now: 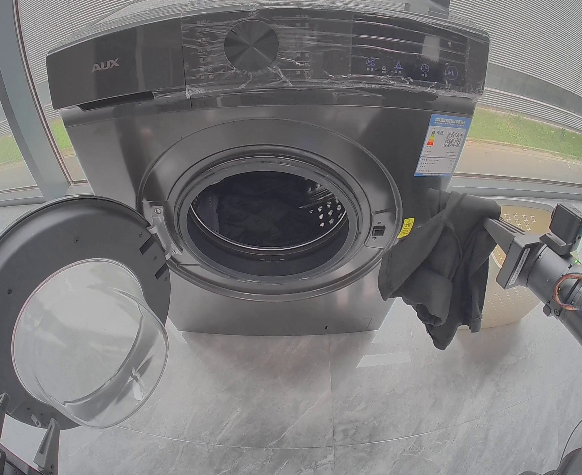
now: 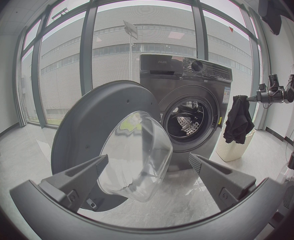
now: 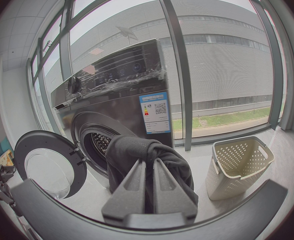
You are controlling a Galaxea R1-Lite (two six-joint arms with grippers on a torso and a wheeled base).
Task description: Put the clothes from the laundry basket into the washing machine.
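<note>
In the head view, the grey front-loading washing machine point(image 1: 264, 120) stands on the tiled floor with its round door point(image 1: 73, 298) swung wide to the left. Dark fabric point(image 1: 258, 209) lies in the drum. The right gripper point(image 1: 487, 221) holds its jaws clamped on a dark garment point(image 1: 439, 265), which hangs in the air just right of the machine's opening, in front of the cream laundry basket point(image 1: 525, 298). The left gripper point(image 1: 25, 413) sits low beside the door.

In the left wrist view, the left gripper point(image 2: 148, 157) has its jaws spread wide and holding nothing, facing the door's glass bowl point(image 2: 137, 150).

In the right wrist view, the jaws are pressed together on the garment point(image 3: 130, 150), with the basket point(image 3: 240, 167) well apart on the floor.
</note>
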